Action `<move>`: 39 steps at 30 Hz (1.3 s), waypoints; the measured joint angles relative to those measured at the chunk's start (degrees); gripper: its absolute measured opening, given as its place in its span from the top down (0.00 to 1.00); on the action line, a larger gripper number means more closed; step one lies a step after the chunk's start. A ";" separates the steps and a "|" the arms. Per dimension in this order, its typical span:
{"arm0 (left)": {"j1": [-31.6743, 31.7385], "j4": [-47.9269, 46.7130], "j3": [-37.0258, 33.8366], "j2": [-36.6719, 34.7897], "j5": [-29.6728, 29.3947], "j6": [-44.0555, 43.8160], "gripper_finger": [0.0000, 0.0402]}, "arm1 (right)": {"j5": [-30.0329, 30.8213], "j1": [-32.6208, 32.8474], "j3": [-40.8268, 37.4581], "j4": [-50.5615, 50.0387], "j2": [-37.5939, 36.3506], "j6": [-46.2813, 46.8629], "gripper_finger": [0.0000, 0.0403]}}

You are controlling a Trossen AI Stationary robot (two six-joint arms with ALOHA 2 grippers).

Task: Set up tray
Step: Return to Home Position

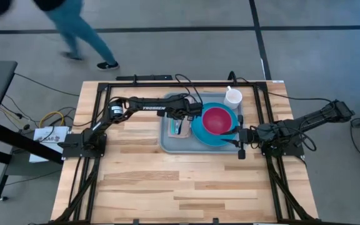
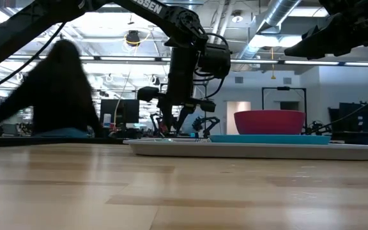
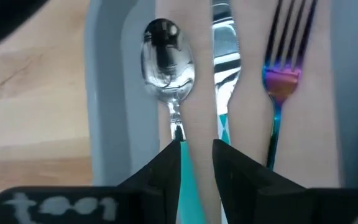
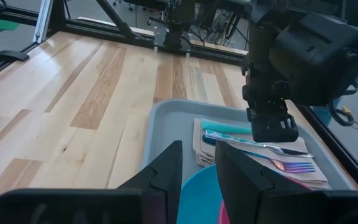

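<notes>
Left gripper (image 3: pixel 197 144), fingers narrowly apart over the spoon (image 3: pixel 166 53), should rise straight off the tray (image 1: pixel 174 145) before swinging home, right gripper (image 4: pixel 197 146) held still above the blue plate's edge

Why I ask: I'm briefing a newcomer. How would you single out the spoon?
On the wooden table sits a grey tray; beside its blue plate lies a tan napkin carrying three pieces of cutlery. The spoon is the outermost piece, at the napkin's edge nearest the tray's rim, with the knife between it and the fork. Only it ends in a rounded, mirror-bright bowl.
</notes>
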 joint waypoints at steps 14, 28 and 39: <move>-3.57 -6.55 0.00 -9.57 -1.14 15.14 0.80 | 6.23 0.94 4.40 -8.67 -3.84 0.59 0.77; -20.47 -20.80 -1.64 -30.47 -20.06 29.41 0.80 | 5.78 6.12 19.08 -45.37 -18.70 19.61 0.77; -39.40 -20.03 -32.85 -57.17 -40.52 -1.16 0.80 | -7.40 12.95 11.47 -25.68 -33.85 10.76 0.77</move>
